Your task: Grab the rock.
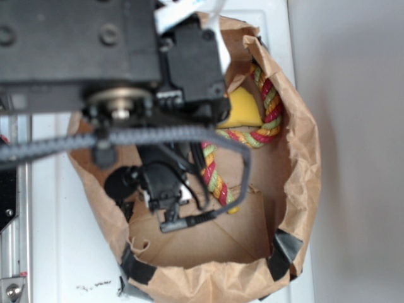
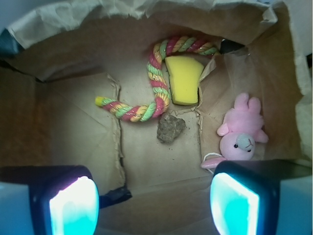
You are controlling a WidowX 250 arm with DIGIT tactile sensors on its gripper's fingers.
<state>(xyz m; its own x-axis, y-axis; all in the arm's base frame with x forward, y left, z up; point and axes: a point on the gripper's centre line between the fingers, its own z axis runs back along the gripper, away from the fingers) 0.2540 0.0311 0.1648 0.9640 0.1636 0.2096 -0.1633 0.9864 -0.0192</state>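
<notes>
The rock (image 2: 170,129) is a small lumpy grey-brown stone on the floor of a brown paper bag (image 2: 146,161). It lies just below the yellow sponge wedge (image 2: 184,80) and beside the coloured rope (image 2: 154,88). My gripper (image 2: 154,205) is open and empty, above the bag floor, with the rock ahead of it between the lines of the two fingers (image 2: 73,208). In the exterior view the arm and gripper (image 1: 161,189) hide the rock.
A pink plush bunny (image 2: 242,129) lies to the right of the rock, close to the right finger. The rope (image 1: 218,173) and sponge (image 1: 243,108) show in the exterior view. The bag walls (image 1: 303,158) rise all around. Black tape (image 1: 284,249) holds the rim.
</notes>
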